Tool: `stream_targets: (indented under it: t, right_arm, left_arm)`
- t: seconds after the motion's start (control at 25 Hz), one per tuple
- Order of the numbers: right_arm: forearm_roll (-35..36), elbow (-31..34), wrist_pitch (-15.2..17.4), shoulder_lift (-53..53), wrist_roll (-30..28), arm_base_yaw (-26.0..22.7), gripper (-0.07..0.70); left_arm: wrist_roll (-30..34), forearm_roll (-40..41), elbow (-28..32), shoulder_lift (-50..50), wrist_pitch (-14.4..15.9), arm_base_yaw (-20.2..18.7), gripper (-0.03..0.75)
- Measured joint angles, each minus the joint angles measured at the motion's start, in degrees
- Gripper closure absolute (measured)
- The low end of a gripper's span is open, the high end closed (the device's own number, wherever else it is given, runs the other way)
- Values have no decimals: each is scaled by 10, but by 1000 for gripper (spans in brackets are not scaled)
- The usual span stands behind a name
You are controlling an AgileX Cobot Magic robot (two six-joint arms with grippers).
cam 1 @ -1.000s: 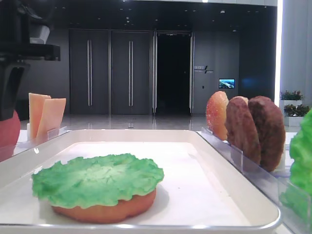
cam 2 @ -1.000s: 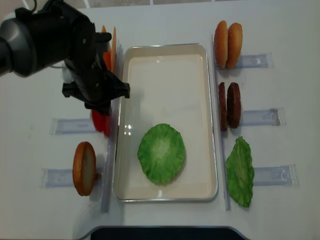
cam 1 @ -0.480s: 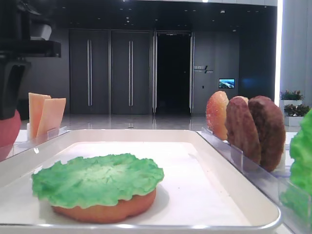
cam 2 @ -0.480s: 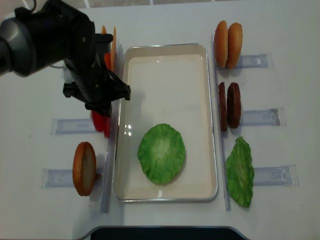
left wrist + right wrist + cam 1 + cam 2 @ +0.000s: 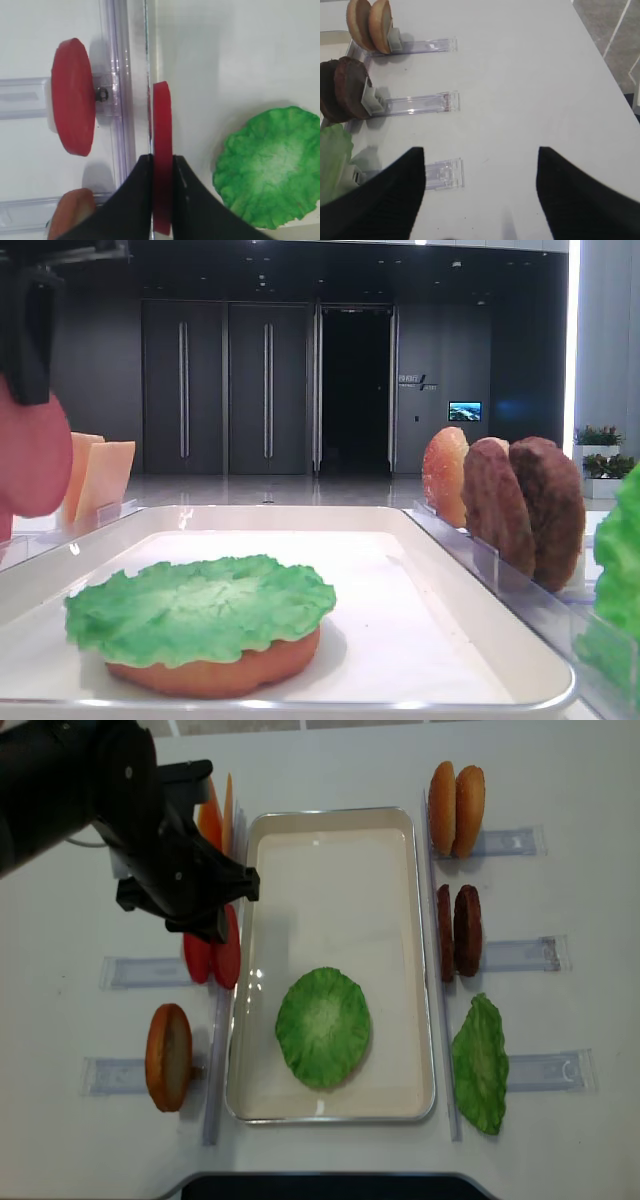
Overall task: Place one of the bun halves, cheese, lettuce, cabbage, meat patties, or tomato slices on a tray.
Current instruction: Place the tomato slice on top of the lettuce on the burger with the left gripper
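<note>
My left gripper [image 5: 161, 161] is shut on a red tomato slice [image 5: 161, 125], held on edge over the left rim of the white tray [image 5: 225, 60]. From overhead the held slice [image 5: 231, 952] hangs just right of a second tomato slice [image 5: 197, 960] in its clear rack. In the low view the held slice [image 5: 30, 455] hangs at the left edge. On the tray [image 5: 330, 850] lies a green lettuce leaf [image 5: 323, 1026] on top of a bun half [image 5: 215, 670]. My right gripper [image 5: 480, 167] is open over bare table, holding nothing.
Right of the tray stand two bun halves [image 5: 456, 808], two meat patties [image 5: 459, 930] and a lettuce leaf [image 5: 480, 1062] in clear racks. On the left are cheese slices [image 5: 215, 815] and another bun half [image 5: 168, 1056]. A clear rack [image 5: 444, 174] lies to the left of my right gripper.
My left gripper has risen with the tomato slice and carried it right, out of the rack to the tray's left rim. The right gripper has not moved.
</note>
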Motion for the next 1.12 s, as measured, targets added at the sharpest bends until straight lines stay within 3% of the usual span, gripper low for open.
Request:
stream_targets:
  t: [0.28,0.52,0.8,1.12]
  right_arm:
    - [0,0,0,0,0,0,150]
    - [0,0,0,0,0,0,150]
    - [0,0,0,0,0,0,150]
    - [0,0,0,0,0,0,150]
  left_arm:
    - [58,-90,0,-27,0,0,655]
    - [145,-188,0,-41,-11,0,655]
    - [250,-309,42,-58,-63,0,655]
    - [372,-449,113,-58,-99,0,655]
